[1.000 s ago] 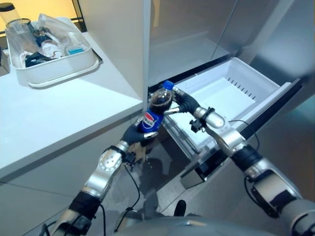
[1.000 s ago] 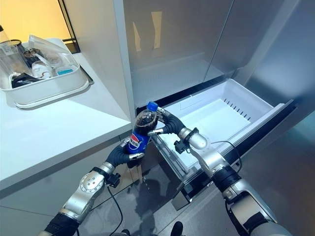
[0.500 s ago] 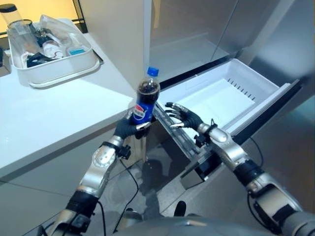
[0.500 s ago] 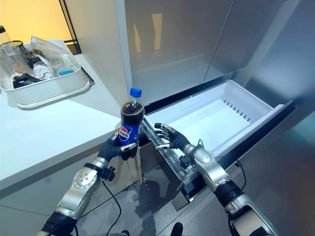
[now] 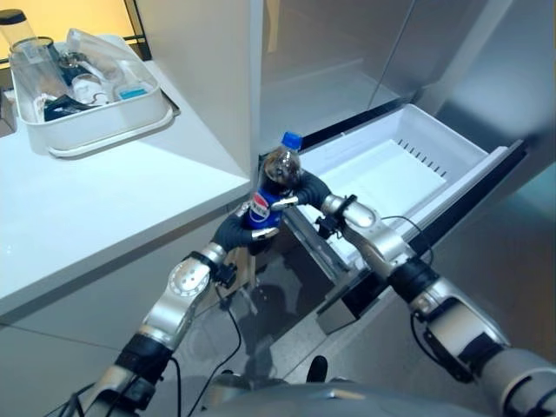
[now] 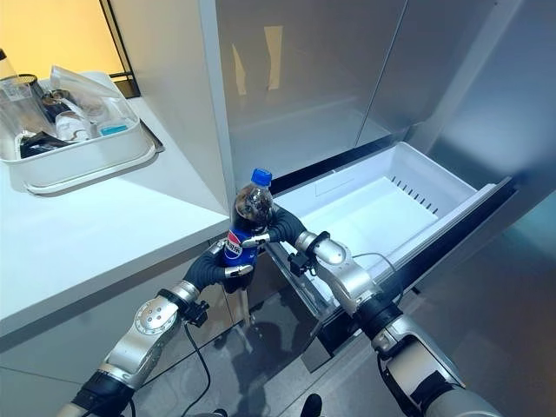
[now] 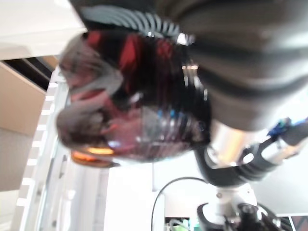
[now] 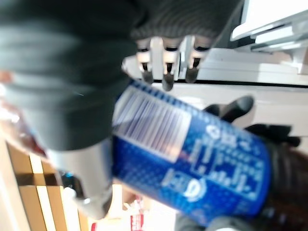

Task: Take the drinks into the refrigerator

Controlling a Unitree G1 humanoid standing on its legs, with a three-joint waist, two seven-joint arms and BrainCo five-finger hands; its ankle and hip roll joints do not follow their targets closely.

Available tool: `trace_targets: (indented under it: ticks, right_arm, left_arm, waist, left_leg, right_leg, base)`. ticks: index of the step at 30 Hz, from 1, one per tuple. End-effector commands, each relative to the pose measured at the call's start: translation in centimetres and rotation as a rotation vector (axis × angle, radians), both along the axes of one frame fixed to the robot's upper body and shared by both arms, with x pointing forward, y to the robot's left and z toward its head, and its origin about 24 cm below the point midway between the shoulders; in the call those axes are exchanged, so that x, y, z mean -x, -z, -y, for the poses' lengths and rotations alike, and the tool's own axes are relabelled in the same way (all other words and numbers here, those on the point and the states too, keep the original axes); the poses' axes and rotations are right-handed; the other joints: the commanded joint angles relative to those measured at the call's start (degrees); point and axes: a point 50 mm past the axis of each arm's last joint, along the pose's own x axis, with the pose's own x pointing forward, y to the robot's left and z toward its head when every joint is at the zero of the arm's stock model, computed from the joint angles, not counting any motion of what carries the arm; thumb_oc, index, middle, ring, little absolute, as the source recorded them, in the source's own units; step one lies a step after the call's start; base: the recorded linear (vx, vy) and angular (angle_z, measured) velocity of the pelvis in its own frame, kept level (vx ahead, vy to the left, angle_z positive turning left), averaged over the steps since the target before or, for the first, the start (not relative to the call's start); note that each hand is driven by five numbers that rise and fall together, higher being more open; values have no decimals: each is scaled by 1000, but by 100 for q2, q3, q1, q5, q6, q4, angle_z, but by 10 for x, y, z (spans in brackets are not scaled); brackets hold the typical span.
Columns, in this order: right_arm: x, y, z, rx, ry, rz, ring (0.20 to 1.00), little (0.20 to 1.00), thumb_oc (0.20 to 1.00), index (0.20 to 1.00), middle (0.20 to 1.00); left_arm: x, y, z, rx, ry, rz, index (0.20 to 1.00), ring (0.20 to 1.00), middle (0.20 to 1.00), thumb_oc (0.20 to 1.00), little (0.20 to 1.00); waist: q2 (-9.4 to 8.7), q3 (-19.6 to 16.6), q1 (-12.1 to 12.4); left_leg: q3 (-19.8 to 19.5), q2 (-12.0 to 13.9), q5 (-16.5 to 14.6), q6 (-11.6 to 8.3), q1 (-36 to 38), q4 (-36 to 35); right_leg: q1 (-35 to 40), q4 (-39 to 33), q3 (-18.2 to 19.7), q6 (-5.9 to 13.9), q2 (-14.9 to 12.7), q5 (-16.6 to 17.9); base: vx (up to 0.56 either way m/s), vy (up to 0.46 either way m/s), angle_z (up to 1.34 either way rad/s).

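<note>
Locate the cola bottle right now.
In the left eye view the cola bottle is held between both hands, left hand at its base, right hand near its shoulder, by the counter's corner, beside the open white freezer drawer.

white counter (image 5: 104,200) | white tub (image 5: 95,122) on it, holding clear containers (image 5: 39,56)

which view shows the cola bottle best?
Right eye view: the whole cola bottle shows, blue cap to label, left hand low on it and right hand at its shoulder. Left eye view matches. Right wrist view shows label close-up; left wrist view a dark blur.
</note>
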Motion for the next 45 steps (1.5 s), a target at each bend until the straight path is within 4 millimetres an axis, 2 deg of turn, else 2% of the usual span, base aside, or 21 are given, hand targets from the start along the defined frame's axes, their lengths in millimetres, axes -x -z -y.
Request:
trace_targets:
  ticks: [1, 4, 5, 6, 7, 11, 17, 21, 22, 23, 24, 30, 34, 35, 38, 40, 44, 45]
  right_arm:
    - [4, -69, -63, -160, -176, 191, 1000, 1000, 1000, 1000, 1000]
    - [9, -78, -72, -190, -193, 215, 1000, 1000, 1000, 1000, 1000]
    - [11, -80, -74, -212, -192, 215, 931, 931, 931, 931, 931]
    - [12, -81, -74, -226, -194, 215, 586, 586, 586, 586, 586]
    - [12, -81, -74, -235, -192, 213, 200, 200, 200, 200, 200]
    - [12, -78, -66, -222, -161, 233, 200, 200, 200, 200, 200]
    - [2, -63, -39, -199, -16, 226, 200, 200, 200, 200, 200]
    - [1, -58, -29, -202, 29, 220, 200, 200, 200, 200, 200]
    - [1, -54, -24, -200, 48, 211, 200, 200, 200, 200, 200]
    - [1, -52, -22, -198, 60, 210, 200, 200, 200, 200, 200]
    - [1, -52, -22, -198, 60, 210, 200, 200, 200, 200, 200]
    - [-4, -45, 5, -200, 180, 202, 200, 200, 200, 200, 200]
    - [-8, -47, 44, -219, 327, 230, 200, 200, 200, 200, 200]
    - [-8, -47, 44, -219, 327, 230, 200, 200, 200, 200, 200]
    - [-9, -52, 83, -227, 463, 266, 200, 200, 200, 200, 200]
    - [-8, -57, 101, -234, 523, 292, 200, 200, 200, 200, 200]
    - [1, -75, 133, -245, 620, 387, 200, 200, 200, 200, 200]
    - [1, -74, 134, -244, 621, 386, 200, 200, 200, 200, 200]
  left_arm:
    - [-14, -54, 55, 27, 223, 281, 200, 200, 200, 200, 200]
    - [-16, -53, 57, 22, 214, 283, 200, 200, 200, 200, 200]
    - [-16, -54, 58, 27, 211, 285, 200, 200, 200, 200, 200]
    - [-16, -55, 59, 31, 211, 288, 200, 200, 200, 200, 200]
    - [-16, -54, 59, 34, 210, 287, 200, 200, 200, 200, 200]
    - [-17, -56, 58, 35, 197, 301, 200, 200, 200, 200, 200]
    - [-16, -57, 55, 63, 165, 307, 200, 200, 200, 200, 200]
    - [-16, -55, 53, 56, 142, 303, 200, 200, 200, 200, 200]
    - [-16, -53, 52, 56, 130, 297, 250, 250, 250, 250, 250]
    - [-16, -52, 51, 58, 121, 293, 558, 558, 558, 558, 558]
    - [-16, -52, 51, 58, 121, 293, 1000, 1000, 1000, 1000, 1000]
    - [-13, -40, 38, 98, 20, 245, 1000, 1000, 1000, 1000, 1000]
    - [-5, -23, 16, 131, -86, 170, 1000, 1000, 1000, 1000, 1000]
    - [-5, -23, 16, 131, -86, 169, 1000, 1000, 1000, 1000, 1000]
    - [9, -4, -6, 126, -150, 90, 1000, 1000, 1000, 1000, 1000]
    - [17, 6, -17, 116, -174, 42, 1000, 1000, 1000, 1000, 1000]
    - [33, 18, -34, 88, -203, -14, 1000, 1000, 1000, 1000, 1000]
    - [33, 18, -34, 88, -201, -16, 1000, 1000, 1000, 1000, 1000]
  waist:
    - [88, -264, 326]
    - [82, -267, 332]
    - [79, -265, 336]
    - [77, -260, 338]
    - [70, -256, 343]
    - [59, -248, 335]
    - [58, -236, 338]
    - [61, -226, 321]
    - [62, -228, 316]
    - [63, -227, 311]
    - [63, -228, 312]
    - [68, -205, 293]
    - [62, -186, 290]
    - [62, -188, 291]
    - [67, -171, 303]
    - [75, -163, 308]
    - [86, -147, 314]
    - [87, -152, 320]
  left_leg:
    - [-364, -145, -230, 125, -247, -37]
    - [-370, -146, -233, 130, -252, -37]
    - [-373, -148, -233, 132, -254, -37]
    - [-376, -147, -231, 133, -259, -37]
    - [-381, -147, -233, 135, -266, -37]
    - [-404, -146, -233, 138, -283, -37]
    - [-434, -173, -228, 145, -307, -37]
    - [-428, -174, -229, 146, -313, -37]
    - [-423, -175, -233, 148, -308, -37]
    - [-419, -170, -235, 149, -306, -37]
    - [-419, -170, -235, 149, -306, -37]
    - [-404, -160, -237, 154, -304, -37]
    - [-395, -148, -234, 157, -314, -37]
    - [-394, -148, -235, 157, -314, -37]
    - [-396, -151, -237, 157, -329, -37]
    - [-394, -151, -234, 159, -338, -37]
    - [-405, -154, -232, 165, -360, -37]
    - [-405, -153, -233, 164, -359, -37]
  right_leg:
    - [355, 323, -445, 460, -223, -315]
    - [355, 318, -431, 461, -221, -311]
    - [358, 312, -429, 463, -220, -309]
    - [358, 314, -432, 463, -220, -309]
    - [356, 315, -441, 466, -219, -310]
    - [345, 325, -450, 474, -232, -309]
    - [345, 321, -484, 479, -244, -302]
    - [343, 313, -481, 483, -246, -300]
    - [347, 308, -478, 484, -244, -298]
    - [348, 304, -480, 484, -246, -298]
    - [348, 304, -479, 484, -246, -298]
    - [346, 290, -465, 478, -238, -292]
    - [329, 279, -452, 478, -230, -291]
    - [328, 279, -452, 478, -230, -291]
    - [324, 270, -450, 474, -226, -295]
    - [313, 266, -441, 475, -223, -292]
    - [295, 252, -423, 481, -199, -294]
    - [295, 252, -423, 481, -198, -295]
  base:
    - [0, 0, 0]
    - [0, 0, 0]
    - [0, 0, 0]
    - [0, 0, 0]
    - [0, 0, 0]
    - [0, 0, 0]
    - [0, 0, 0]
    - [0, 0, 0]
    - [0, 0, 0]
    - [0, 0, 0]
    - [0, 0, 0]
    - [0, 0, 0]
    - [0, 0, 0]
    - [0, 0, 0]
    - [0, -8, 3]
    - [0, 0, 0]
    - [0, 0, 0]
    - [0, 0, 0]
